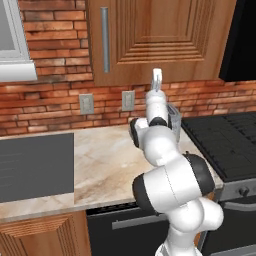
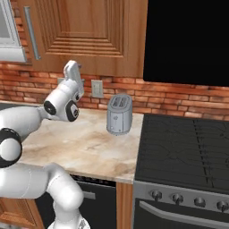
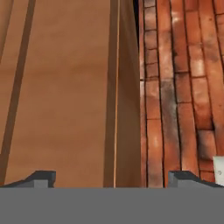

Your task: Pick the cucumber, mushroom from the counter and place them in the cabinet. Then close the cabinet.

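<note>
The wooden cabinet [image 1: 160,35] hangs on the brick wall with its raised-panel door shut and its silver bar handle [image 1: 105,40] at the left. My gripper [image 1: 157,76] points up at the door's lower edge, above the marbled counter [image 1: 105,160]. In the hand view the gripper [image 3: 113,177] is open, fingertips [image 3: 41,177] wide apart, nothing between them, facing the cabinet door [image 3: 61,87] and the bricks beside it. From the right, the gripper [image 2: 71,67] stands just under the cabinet [image 2: 85,31]. The cucumber and the mushroom are out of view.
A silver toaster [image 2: 119,114] stands at the counter's back right, next to the black stove [image 2: 188,147]. A black appliance [image 2: 188,40] hangs above the stove. Two wall outlets [image 1: 86,103] sit below the cabinet. A dark panel [image 1: 35,165] covers the counter's left.
</note>
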